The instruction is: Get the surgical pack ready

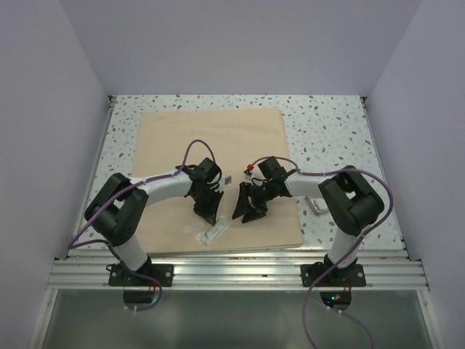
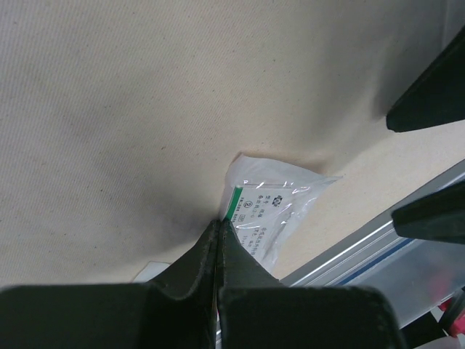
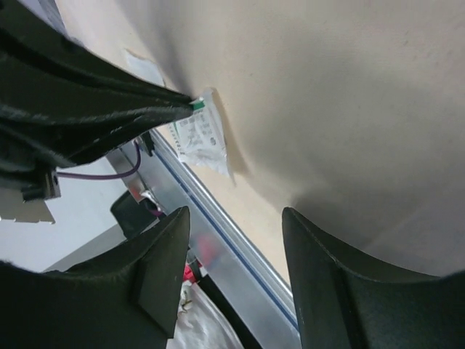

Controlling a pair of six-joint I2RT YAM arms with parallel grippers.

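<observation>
- Grip: our closed left gripper (image 2: 219, 225) pinches a corner of the small clear plastic pouch (image 2: 272, 211).
- We find it by the flat tan cloth wrap (image 1: 218, 138)'s near edge; right gripper (image 3: 236, 218) gapes alongside.

The cloth (image 1: 211, 138) lay spread over the left and middle of the table (image 1: 327, 123), with a pouch (image 1: 216, 233) on it by its near edge and a tray (image 1: 317, 206) just off its right edge.

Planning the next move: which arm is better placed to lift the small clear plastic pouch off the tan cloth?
Left: the left gripper is shut on the small clear plastic pouch; the right gripper hangs open.
</observation>
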